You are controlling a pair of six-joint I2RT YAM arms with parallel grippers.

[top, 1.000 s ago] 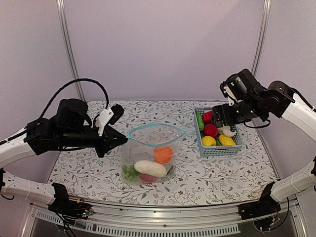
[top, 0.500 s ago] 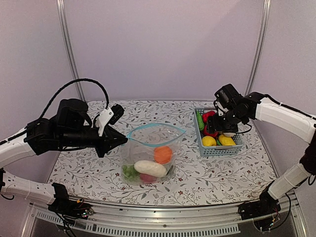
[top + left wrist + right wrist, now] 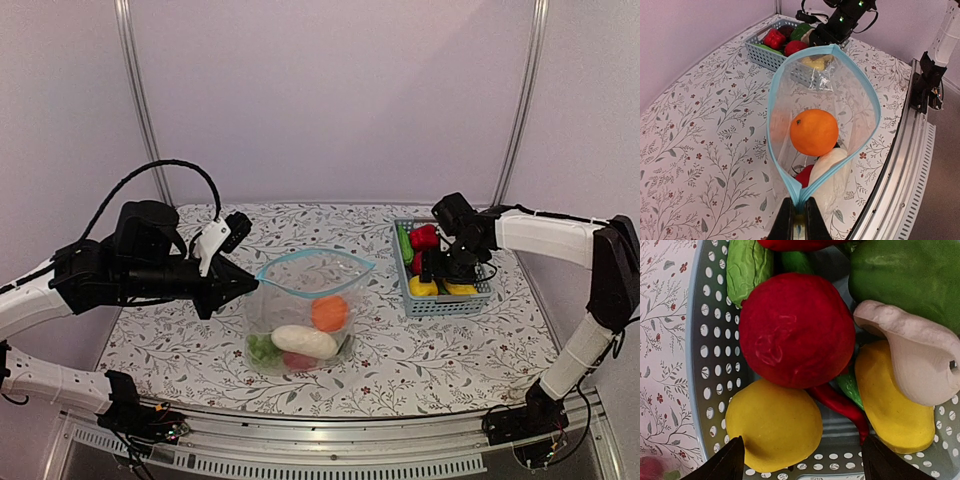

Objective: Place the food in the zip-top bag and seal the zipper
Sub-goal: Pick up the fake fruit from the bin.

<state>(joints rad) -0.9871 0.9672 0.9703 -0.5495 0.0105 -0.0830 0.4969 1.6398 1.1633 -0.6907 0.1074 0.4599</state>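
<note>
Dropping into the basket [image 3: 447,301], the right gripper [image 3: 806,461] now hangs with jaws apart just over the lemon [image 3: 774,426], probably its next pick. The left gripper [image 3: 800,223] pinches the zipper [image 3: 771,125], holding the zip-top bag [image 3: 300,305] open mid-table.

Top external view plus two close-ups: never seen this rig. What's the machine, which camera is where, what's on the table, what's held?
Two robot arms are bolted at the table's near edge, each ending in a two-finger pincer. The wide picture is from a fixed camera above and behind them; each close-up is from a wrist camera. On the table: a clear zip-top bag and a light blue basket of toy food. The bag holds an orange, a white radish and more. The left pincer is shut on the bag's blue zipper, with the mouth open. The right pincer is open and empty, low over the basket's yellow lemon and red tomato.
</note>
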